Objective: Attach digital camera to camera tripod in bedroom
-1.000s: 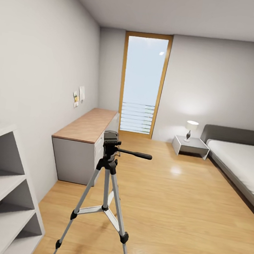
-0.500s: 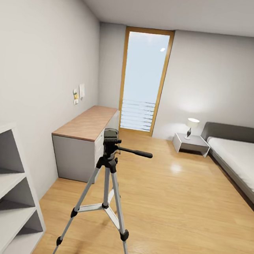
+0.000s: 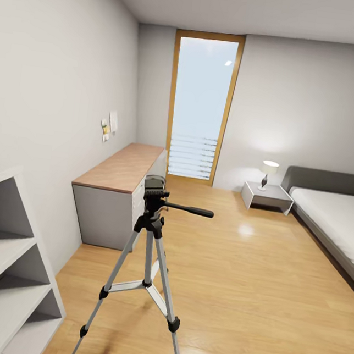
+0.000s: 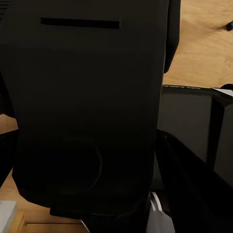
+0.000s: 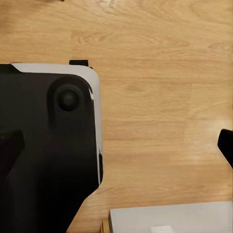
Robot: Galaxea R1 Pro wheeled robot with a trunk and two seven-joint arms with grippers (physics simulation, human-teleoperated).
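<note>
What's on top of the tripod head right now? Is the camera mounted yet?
Nothing is mounted: the camera tripod has a bare black head, with only its pan handle sticking out sideways. Behind it stands the wood-topped desk. The head's mounting plate surface is too small to make out.

One camera tripod [image 3: 150,234], one desk [image 3: 121,167], one bed [image 3: 332,218], one lamp [image 3: 267,173], one window [image 3: 201,105]

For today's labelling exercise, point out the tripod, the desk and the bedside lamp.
tripod [image 3: 155,188], head view, on its black head.
desk [image 3: 124,166], head view, on the wooden top.
bedside lamp [image 3: 269,167], head view, on the white shade.
</note>
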